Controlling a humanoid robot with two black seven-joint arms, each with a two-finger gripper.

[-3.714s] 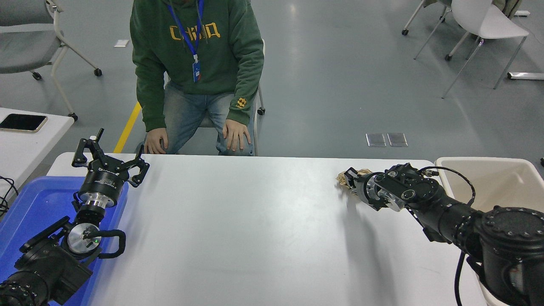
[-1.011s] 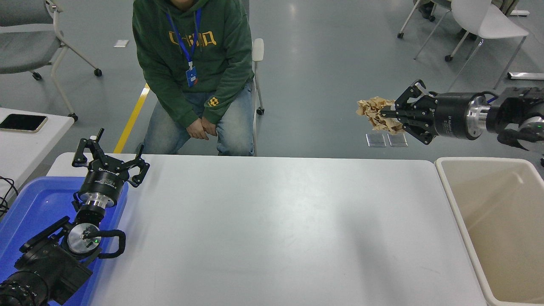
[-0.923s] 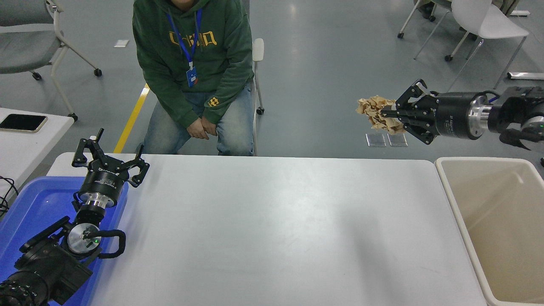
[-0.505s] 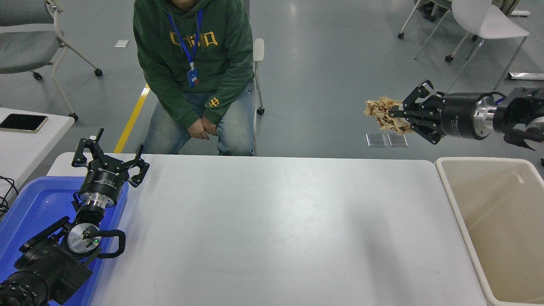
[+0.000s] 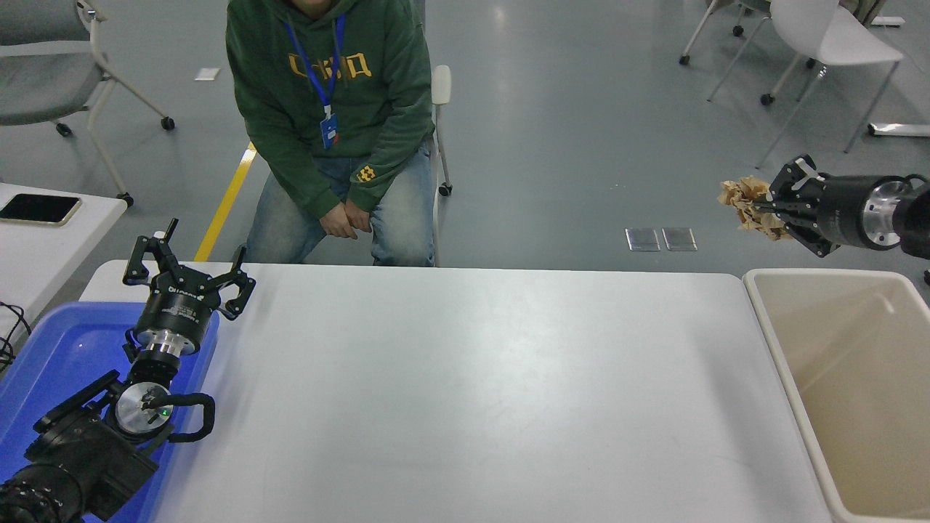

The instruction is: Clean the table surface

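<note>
The table surface is a wide glossy white top filling the lower half of the head view. My right gripper comes in from the right edge, high above the table's far right corner. It is shut on a crumpled brown paper wad, which hangs in the air just left of the beige bin's far end. My left gripper is open and parked at the lower left, over the blue tray.
A beige bin stands against the table's right end. A blue tray sits at the left end. A person in a green hoodie sits at the far side. A small white table with a phone is at left.
My right gripper has lifted the paper wad off the table's far right corner, then carried it right, toward the bin. The left arm has not moved.
</note>
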